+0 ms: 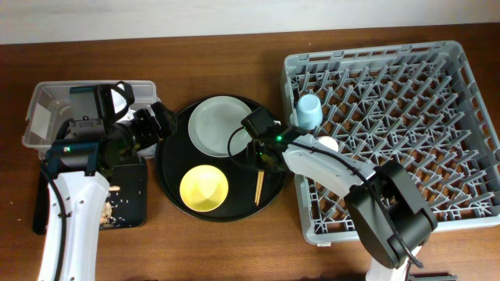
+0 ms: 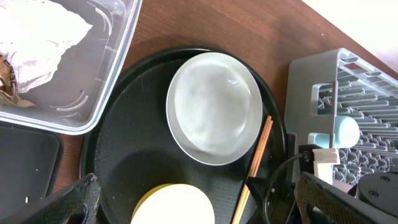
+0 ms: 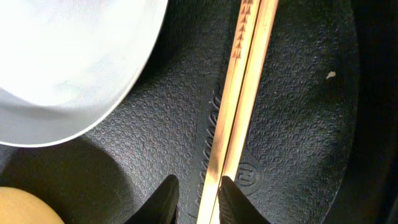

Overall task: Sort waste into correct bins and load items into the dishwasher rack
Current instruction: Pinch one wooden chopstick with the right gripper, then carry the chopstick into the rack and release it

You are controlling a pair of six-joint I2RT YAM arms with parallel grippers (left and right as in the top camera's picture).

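The chopsticks (image 3: 239,106) lie on the round black tray (image 3: 298,124), right of the pale plate (image 3: 62,62). My right gripper (image 3: 199,182) is low over them, open only narrowly. Its right finger touches the pair and its left finger stands a little apart. In the overhead view it (image 1: 260,160) hangs over the upper end of the chopsticks (image 1: 259,186). My left gripper (image 2: 199,208) is wide open and holds nothing, above the round tray's left edge, left of the yellow bowl (image 2: 174,208) and the plate (image 2: 214,109). A light blue cup (image 1: 307,109) stands in the dishwasher rack (image 1: 391,133).
The clear tub (image 1: 47,109) at the far left holds the crumpled white napkin (image 2: 37,37). In front of it the flat black tray (image 1: 129,187) carries beige scraps (image 1: 105,211). A pale round thing (image 1: 326,144) sits in the rack beside my right arm.
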